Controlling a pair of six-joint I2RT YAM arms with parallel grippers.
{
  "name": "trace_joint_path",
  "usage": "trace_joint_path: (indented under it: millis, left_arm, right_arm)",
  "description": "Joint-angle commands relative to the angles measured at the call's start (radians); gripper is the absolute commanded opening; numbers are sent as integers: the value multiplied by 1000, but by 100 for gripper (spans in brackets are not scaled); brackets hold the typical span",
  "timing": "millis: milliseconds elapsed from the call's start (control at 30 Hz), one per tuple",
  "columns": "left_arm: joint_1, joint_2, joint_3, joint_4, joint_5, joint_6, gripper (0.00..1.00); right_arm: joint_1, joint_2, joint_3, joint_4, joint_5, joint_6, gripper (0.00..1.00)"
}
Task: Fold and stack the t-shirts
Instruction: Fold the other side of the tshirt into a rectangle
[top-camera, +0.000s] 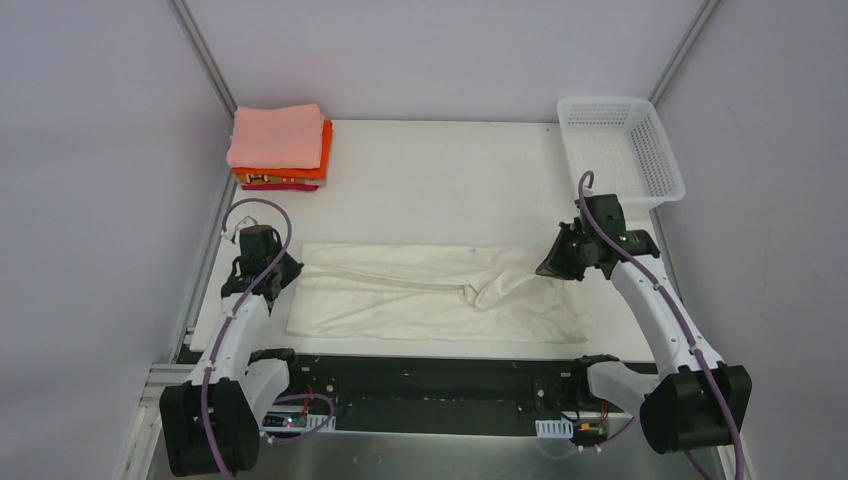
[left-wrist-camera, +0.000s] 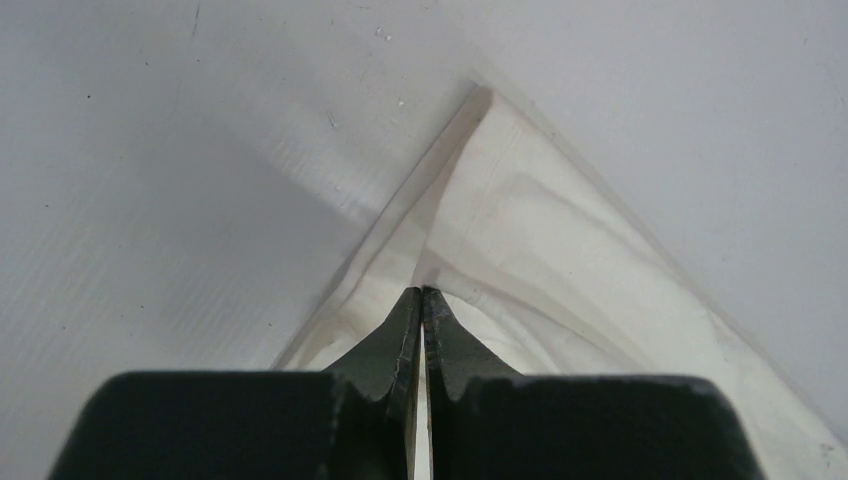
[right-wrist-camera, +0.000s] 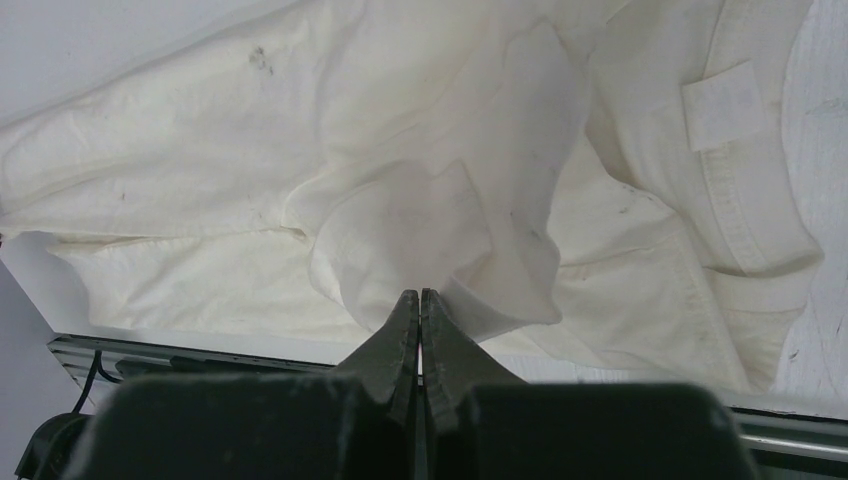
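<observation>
Holds the cream-white t-shirt (top-camera: 420, 295) pinched at opposite ends in the pressed-together left gripper (left-wrist-camera: 421, 292) and right gripper (right-wrist-camera: 420, 293), apparently for folding before joining the folded pile (top-camera: 278, 140).

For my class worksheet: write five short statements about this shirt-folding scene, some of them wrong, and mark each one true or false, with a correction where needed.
1. The cream-white t-shirt lies spread across the near part of the table. True.
2. The salmon-pink t-shirt is on top of the folded stack. True.
3. The basket holds a folded shirt. False: no shirt is in it; the folded shirts are in the far left corner.
4. The right hand hangs open above the stack. False: it is shut on a fold of the cream-white t-shirt, near the shirt's right end.
5. The left hand is shut on the shirt's left end. True.
</observation>
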Motion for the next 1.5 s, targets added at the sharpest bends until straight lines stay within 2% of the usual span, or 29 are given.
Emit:
trace_joint_path:
  millis: [0,100,167,200,233,300,400,433,533,567,633,667,767,867,1000,1200,1333,1467]
  left_arm:
    - [2,-11,-26,7,-56,-45,0]
    - [2,0,-42,2,-81,-74,0]
    - [1,3,-43,-15,-93,-91,8]
    - [1,1,-39,-31,-104,-100,14]
    - [3,-6,-35,-47,-121,-112,32]
    - [2,-44,-15,-109,-171,-139,54]
    - [2,-111,50,-219,-225,-189,90]
    - [2,-136,69,-232,-217,-192,98]
    - [2,-172,125,-239,-118,-180,99]
    - [1,-168,143,-238,-68,-168,99]
    - [0,-134,181,-228,57,-138,99]
    - [-1,-110,197,-219,133,-118,99]
    - [-34,-11,226,-173,290,-89,99]
    - [-106,80,222,-117,317,-95,99]
    - [-222,197,214,-75,275,-93,99]
    - [-230,313,177,-34,210,-97,99]
    - [-230,362,172,-25,167,-84,99]
    - [-230,398,170,-23,141,-80,99]
  right_arm:
    - [-5,-15,-28,-28,14,33,0]
    - [-5,12,-54,-17,28,59,0]
    - [-5,30,-69,-14,59,81,1]
    - [-5,37,-74,-19,80,102,5]
    - [-5,40,-80,-26,102,115,12]
    - [-5,36,-94,-52,149,144,21]
    - [-5,9,-124,-101,223,196,47]
    - [-5,-3,-131,-108,226,201,57]
    - [-5,-50,-128,-98,187,180,77]
    - [-4,-66,-119,-83,171,161,81]
    - [-4,-92,-104,-34,121,129,97]
    - [-4,-100,-101,0,76,119,99]
    - [0,-78,-100,137,-112,113,100]
    - [32,11,-74,223,-244,90,100]
    - [133,170,-7,276,-217,34,99]
    - [165,390,79,284,-162,-38,100]
    - [168,447,81,240,-170,-33,100]
    - [179,411,25,187,-167,-36,99]
